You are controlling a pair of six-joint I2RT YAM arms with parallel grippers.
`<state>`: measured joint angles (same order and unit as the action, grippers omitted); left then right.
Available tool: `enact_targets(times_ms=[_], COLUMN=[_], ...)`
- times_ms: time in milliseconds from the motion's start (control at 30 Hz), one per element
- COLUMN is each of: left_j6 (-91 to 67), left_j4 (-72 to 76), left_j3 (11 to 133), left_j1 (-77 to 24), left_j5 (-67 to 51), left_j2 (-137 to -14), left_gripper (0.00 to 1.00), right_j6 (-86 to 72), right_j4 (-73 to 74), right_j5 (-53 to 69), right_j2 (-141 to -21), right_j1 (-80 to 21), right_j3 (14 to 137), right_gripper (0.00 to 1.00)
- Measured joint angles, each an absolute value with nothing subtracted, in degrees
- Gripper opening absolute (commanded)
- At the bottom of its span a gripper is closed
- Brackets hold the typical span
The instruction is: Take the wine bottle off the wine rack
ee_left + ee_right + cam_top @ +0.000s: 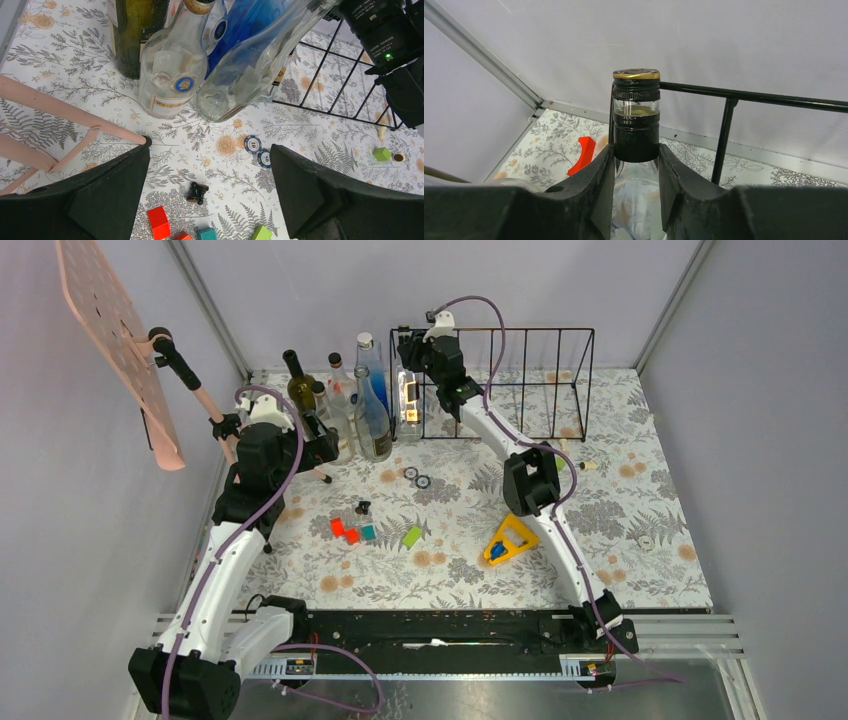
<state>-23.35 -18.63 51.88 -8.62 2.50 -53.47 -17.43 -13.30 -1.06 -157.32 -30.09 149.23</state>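
Right gripper [636, 167]: pinching neck of clear glass wine bottle [636, 107] in black wire rack [754, 98].
Left gripper [210, 182]: spread wide.

The wine bottle [636, 120] runs off the right wrist view's lower edge.

Robot lab test cell. Plain pale panels [300, 280] close three sides; aluminium struts [207, 305] stand at 11 and 1 o'clock. Fern-print table cover [640, 490]. At 6 o'clock, a black mounting rail [430, 630] with two robot arms [225, 570] bolted on, purple cables [300, 455] trailing.
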Motion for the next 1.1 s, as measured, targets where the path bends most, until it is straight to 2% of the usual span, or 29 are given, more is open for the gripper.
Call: enact_targets(times_ms=[367, 667, 1100], left_j6=[-23.4, -23.3, -23.3], left_j4=[-18.8, -18.9, -19.7], left_j3=[51.9, 51.9, 51.9], left_j1=[-8.5, -8.4, -8.3], left_j5=[2.5, 2.5, 2.5], left_j2=[-53.5, -53.5, -53.5], left_gripper=[0.99, 0.99, 0.99], right_j6=[-13.4, -8.1, -2.8], right_j4=[-12.2, -14.1, -26.2], right_j5=[3.0, 5.1, 5.1], right_j2=[-149.4, -135.6, -116.4], right_j1=[-30.3, -31.8, -34.7], right_j3=[140.3, 122.5, 93.4], right_gripper=[0.04, 0.01, 0.01])
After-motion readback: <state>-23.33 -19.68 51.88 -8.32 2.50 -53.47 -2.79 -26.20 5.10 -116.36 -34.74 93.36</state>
